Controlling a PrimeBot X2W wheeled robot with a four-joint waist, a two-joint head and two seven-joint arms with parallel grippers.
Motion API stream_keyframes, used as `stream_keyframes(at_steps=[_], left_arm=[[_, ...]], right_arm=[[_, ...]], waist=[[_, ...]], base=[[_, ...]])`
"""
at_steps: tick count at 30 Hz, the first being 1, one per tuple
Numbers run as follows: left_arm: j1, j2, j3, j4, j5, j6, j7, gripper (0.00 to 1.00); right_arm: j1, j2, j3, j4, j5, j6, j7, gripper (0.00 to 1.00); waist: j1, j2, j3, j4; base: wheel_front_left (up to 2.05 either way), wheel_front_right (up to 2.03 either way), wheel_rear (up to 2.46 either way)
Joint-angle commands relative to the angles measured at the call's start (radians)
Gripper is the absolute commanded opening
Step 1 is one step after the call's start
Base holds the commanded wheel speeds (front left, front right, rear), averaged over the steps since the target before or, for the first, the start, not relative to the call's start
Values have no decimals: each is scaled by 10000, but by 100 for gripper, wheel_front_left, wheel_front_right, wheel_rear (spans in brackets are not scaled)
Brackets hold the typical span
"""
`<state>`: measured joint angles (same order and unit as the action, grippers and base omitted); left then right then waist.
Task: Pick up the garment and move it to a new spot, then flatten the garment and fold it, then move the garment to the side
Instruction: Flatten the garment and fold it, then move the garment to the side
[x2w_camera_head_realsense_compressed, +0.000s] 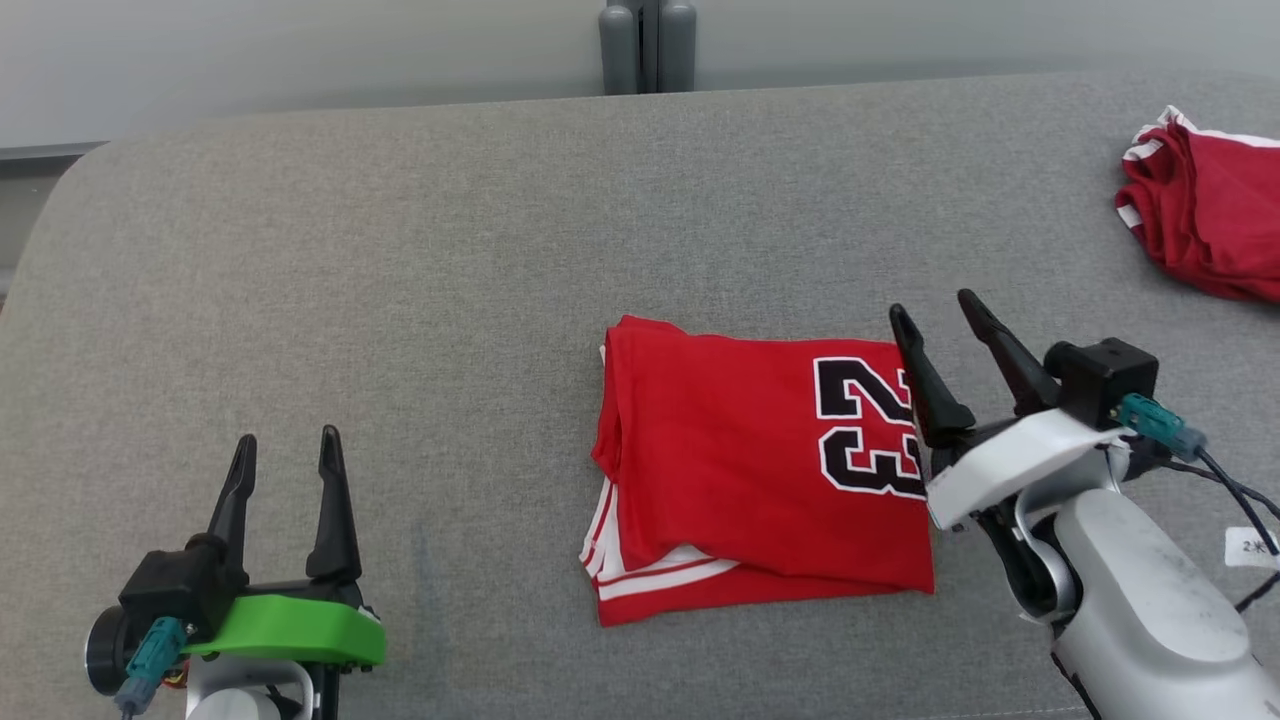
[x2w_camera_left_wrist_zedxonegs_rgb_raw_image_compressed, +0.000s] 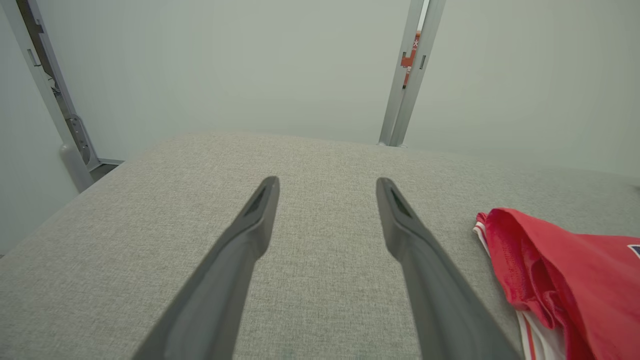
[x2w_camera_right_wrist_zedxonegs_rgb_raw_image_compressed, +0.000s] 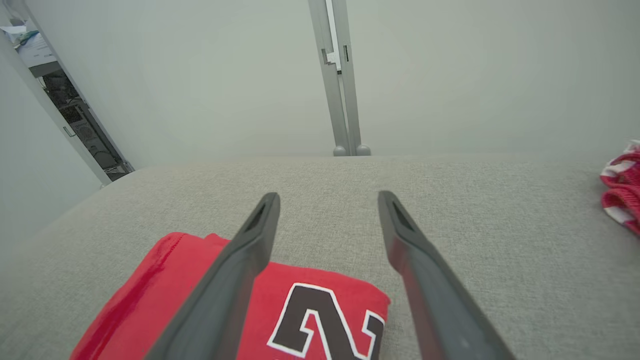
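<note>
My right gripper (x2w_camera_head_realsense_compressed: 930, 305) is hovering spread beside the folded jersey (x2w_camera_head_realsense_compressed: 740, 470), centre frame; my left gripper (x2w_camera_head_realsense_compressed: 288, 437) is hovering spread, lower left.

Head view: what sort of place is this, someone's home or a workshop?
Probably a robot test booth rather than a home: bare pale wall panels joined by a metal post, a grey fabric-covered surface, and a folded red jersey plus a crumpled red garment laid out.
</note>
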<state>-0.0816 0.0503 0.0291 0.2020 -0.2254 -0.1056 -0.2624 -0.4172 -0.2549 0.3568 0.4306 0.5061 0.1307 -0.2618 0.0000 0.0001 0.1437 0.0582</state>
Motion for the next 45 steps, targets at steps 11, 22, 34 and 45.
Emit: stream_keyframes(at_steps=[11, 22, 34, 45], left_arm=[[443, 11, 241, -31, 247, -59, -27, 100], [682, 13, 243, -49, 515, -71, -27, 100], [876, 15, 217, 146, 694, -44, -27, 100], [952, 28, 208, 158, 635, 19, -27, 100]], right_arm=[[2369, 273, -2060, -2284, -1367, -1, -31, 100], [3824, 683, -2833, -3254, -1934, -1, -32, 100], [4454, 933, -3104, -3201, -2449, -1, -33, 100], [4477, 932, -2935, -2910, -2537, -1, -33, 100]], waist=[[0, -1, -482, -336], [0, -1, -939, -455], [0, -1, -1351, -418], [0, -1, -1350, -369]], base=[[0, 0, 0], [0, 0, 0], [0, 0, 0], [0, 0, 0]])
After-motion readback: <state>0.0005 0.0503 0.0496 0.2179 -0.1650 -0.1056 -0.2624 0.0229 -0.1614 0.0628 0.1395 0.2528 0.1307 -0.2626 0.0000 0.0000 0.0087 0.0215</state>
